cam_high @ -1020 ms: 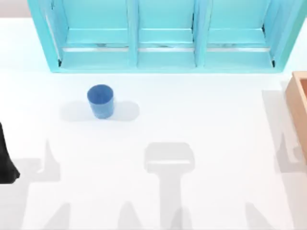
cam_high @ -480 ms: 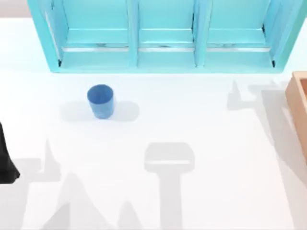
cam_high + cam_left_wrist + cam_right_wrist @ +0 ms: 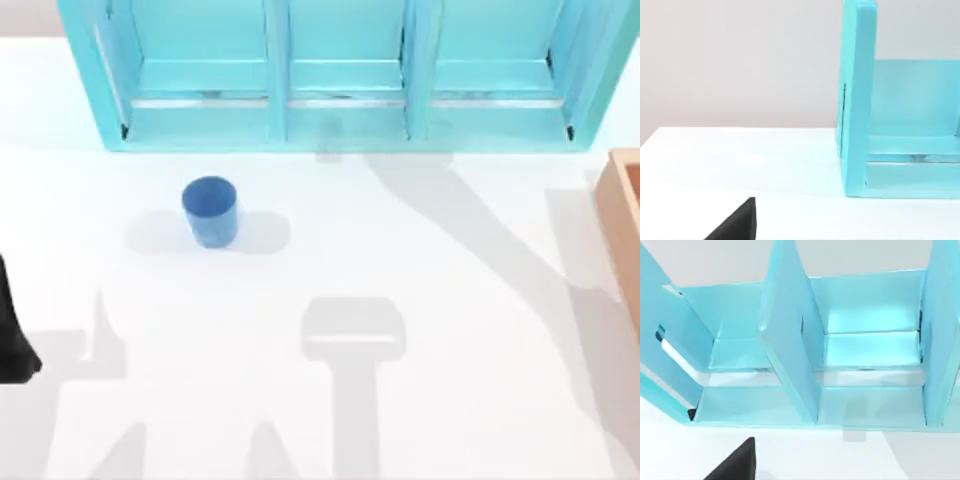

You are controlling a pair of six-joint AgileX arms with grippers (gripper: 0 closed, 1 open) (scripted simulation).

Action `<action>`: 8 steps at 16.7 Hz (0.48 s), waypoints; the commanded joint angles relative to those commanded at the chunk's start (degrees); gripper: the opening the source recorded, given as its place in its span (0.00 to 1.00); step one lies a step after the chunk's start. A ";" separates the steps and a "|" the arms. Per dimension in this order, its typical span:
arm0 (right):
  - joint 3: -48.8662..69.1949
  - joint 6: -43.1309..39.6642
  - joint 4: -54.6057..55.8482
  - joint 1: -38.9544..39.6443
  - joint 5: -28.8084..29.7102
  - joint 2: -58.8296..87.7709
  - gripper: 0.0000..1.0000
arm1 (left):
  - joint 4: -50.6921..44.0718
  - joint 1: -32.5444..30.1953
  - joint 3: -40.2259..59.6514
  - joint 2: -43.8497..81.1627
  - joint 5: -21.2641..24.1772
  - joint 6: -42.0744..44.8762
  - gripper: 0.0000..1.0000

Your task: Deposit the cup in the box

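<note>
The small plain blue cup (image 3: 210, 211), round-rimmed and handleless, stands upright on the white table (image 3: 420, 300), left of centre, its long axis vertical and its open mouth facing up. Behind it, well apart, a big teal shelf unit (image 3: 340, 75) with three compartments spans the far edge. The tan, thick-walled wooden-looking box (image 3: 622, 215) sits at the right edge. A dark shape (image 3: 12, 330) at the left edge is probably my left arm; neither gripper's jaw state can be told.
</note>
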 joint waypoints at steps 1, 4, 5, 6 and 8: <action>4.85 1.67 -3.03 1.57 0.48 5.56 1.00 | 0.00 0.00 0.00 0.00 0.00 0.00 1.00; 17.45 6.48 -11.25 5.50 1.42 20.88 1.00 | 0.00 0.00 0.00 0.00 0.00 0.00 1.00; 21.42 8.00 -13.71 6.60 1.63 25.58 1.00 | 0.00 0.00 0.00 0.00 0.00 0.00 1.00; 25.33 9.46 -15.96 7.57 1.78 29.94 1.00 | 0.00 0.00 0.00 0.00 0.00 0.00 1.00; 32.87 12.17 -19.99 9.23 2.02 37.80 1.00 | 0.00 0.00 0.00 0.00 0.00 0.00 1.00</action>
